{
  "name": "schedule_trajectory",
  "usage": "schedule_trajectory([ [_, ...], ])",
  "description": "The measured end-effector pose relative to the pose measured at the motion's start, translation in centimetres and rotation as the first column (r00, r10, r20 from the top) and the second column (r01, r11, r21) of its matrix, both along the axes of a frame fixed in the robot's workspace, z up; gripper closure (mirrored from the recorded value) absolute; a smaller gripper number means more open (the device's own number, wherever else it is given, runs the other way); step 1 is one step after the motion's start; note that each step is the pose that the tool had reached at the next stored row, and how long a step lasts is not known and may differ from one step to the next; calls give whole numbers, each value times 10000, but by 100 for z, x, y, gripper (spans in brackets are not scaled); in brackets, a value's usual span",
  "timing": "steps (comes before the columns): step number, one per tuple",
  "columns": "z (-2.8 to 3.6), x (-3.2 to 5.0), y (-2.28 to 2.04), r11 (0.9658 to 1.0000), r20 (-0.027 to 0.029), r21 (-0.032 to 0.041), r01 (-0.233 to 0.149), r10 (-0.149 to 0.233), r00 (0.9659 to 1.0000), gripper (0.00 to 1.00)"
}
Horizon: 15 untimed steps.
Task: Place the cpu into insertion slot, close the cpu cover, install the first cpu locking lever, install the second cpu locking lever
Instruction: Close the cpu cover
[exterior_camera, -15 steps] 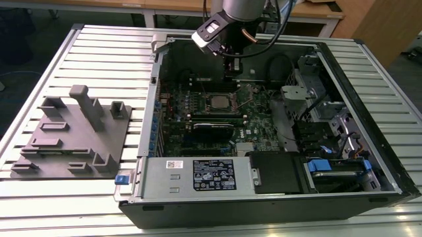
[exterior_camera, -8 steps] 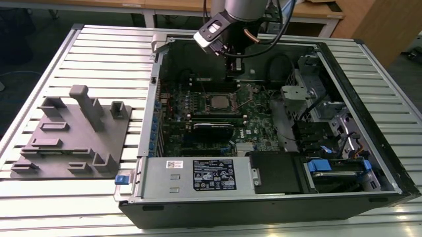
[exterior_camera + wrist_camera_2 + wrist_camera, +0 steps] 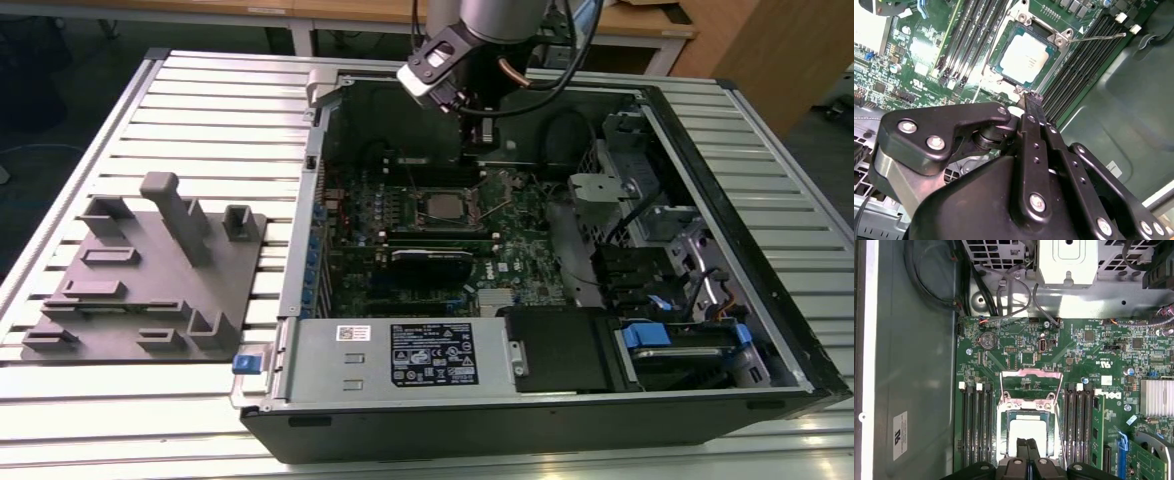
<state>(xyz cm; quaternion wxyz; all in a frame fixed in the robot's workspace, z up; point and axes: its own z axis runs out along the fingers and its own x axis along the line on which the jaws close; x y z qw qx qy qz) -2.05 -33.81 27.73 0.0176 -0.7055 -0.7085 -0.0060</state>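
The cpu (image 3: 1024, 55) (image 3: 1028, 429), a silver-topped square chip, lies flat in the insertion slot on the green motherboard (image 3: 514, 215); the slot's pin field is hidden beneath it. The cpu cover (image 3: 1050, 62) (image 3: 1002, 432) is still open, a metal frame swung up away from the chip. Thin wire levers (image 3: 1101, 36) (image 3: 1030, 372) run beside the socket; I cannot tell whether they are latched. My gripper (image 3: 1032, 98) (image 3: 1027, 446) (image 3: 482, 132) hovers above the socket's edge, its black fingers pressed together, shut on nothing.
The open computer case (image 3: 787, 300) walls the board in. Black memory slots (image 3: 964, 45) flank the socket. A drive cage (image 3: 641, 200) and cables stand on the exterior view's right, a labelled metal box (image 3: 400, 360) at the front. A grey fixture plate (image 3: 147, 270) lies outside the case.
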Motion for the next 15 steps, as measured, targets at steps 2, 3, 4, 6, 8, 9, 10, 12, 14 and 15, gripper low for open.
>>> schedule_trajectory([
  [2, 0, 3, 0, 10000, 0, 0, 0, 0, 10000, 89],
  [3, 0, 5, 0, 10000, 0, 0, 1, -1, 10000, 89],
  [4, 0, 7, 0, 10000, 0, 0, 0, 0, 10000, 89],
  [6, 0, 13, 0, 10000, 0, 0, 0, 0, 10000, 89],
  [8, 0, 19, 0, 10000, 0, 0, 0, 0, 10000, 89],
  [9, 0, 23, 0, 10000, 0, 0, 0, 0, 10000, 89],
  [10, 0, 26, 0, 10000, 0, 0, 0, 0, 10000, 89],
  [12, 0, 52, 0, 10000, 0, 0, 0, 0, 10000, 89],
  [14, 0, 72, 0, 10000, 0, 0, 0, 0, 10000, 89],
  [15, 0, 73, 0, 10000, 0, 1, 0, 0, 10000, 89],
])
